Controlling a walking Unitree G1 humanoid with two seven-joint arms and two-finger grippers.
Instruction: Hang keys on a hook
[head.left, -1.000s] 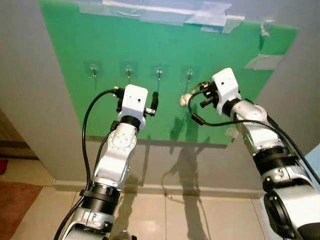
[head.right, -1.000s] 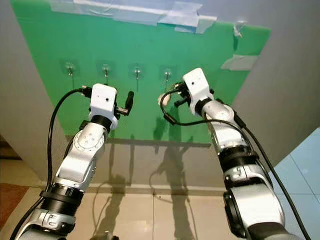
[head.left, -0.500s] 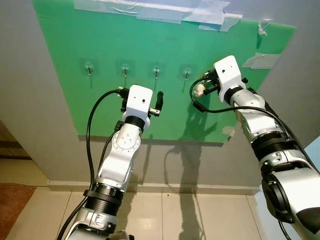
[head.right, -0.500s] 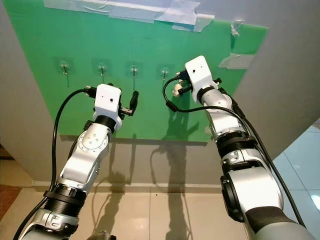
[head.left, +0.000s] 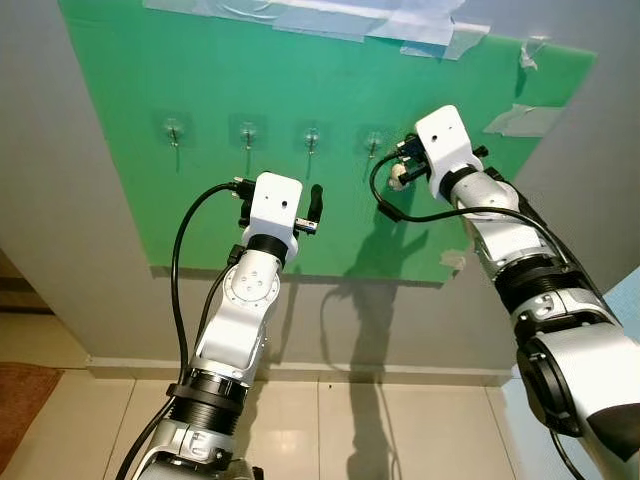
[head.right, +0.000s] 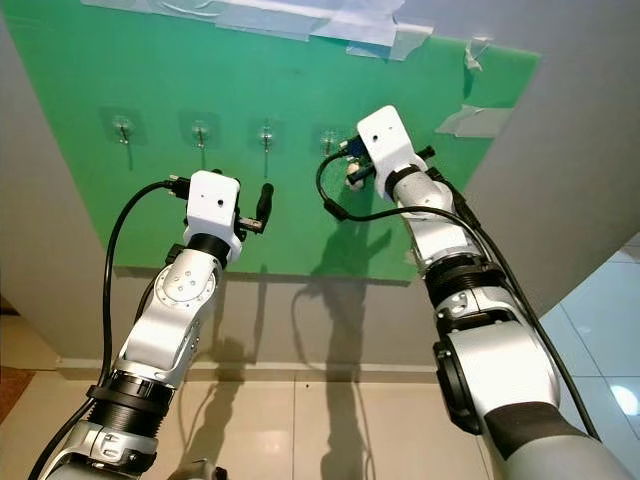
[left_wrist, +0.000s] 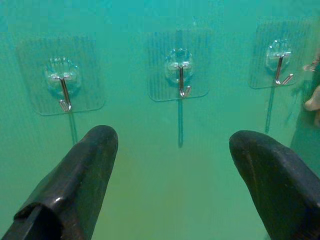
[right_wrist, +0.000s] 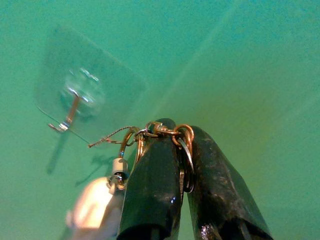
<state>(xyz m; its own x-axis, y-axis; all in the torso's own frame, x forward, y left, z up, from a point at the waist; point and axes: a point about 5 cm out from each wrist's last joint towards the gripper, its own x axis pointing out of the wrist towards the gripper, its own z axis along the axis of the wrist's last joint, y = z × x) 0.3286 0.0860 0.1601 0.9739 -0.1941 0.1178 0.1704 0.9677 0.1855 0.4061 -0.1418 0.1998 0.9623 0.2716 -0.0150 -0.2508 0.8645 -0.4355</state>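
Since a second ago, the right hand (head.left: 403, 166) has risen with the keys (head.left: 398, 175) to just beside the rightmost hook (head.left: 373, 146) on the green board (head.left: 200, 60). From the head views, the left hand (head.left: 314, 203) is raised below the row of hooks, near the board. Its wrist view shows its fingers (left_wrist: 75, 185) spread apart, facing three hooks. On the right wrist view, the fingers (right_wrist: 150, 195) are pressed together, pinching the key rings (right_wrist: 170, 131) just beside the clear hook (right_wrist: 70, 111)
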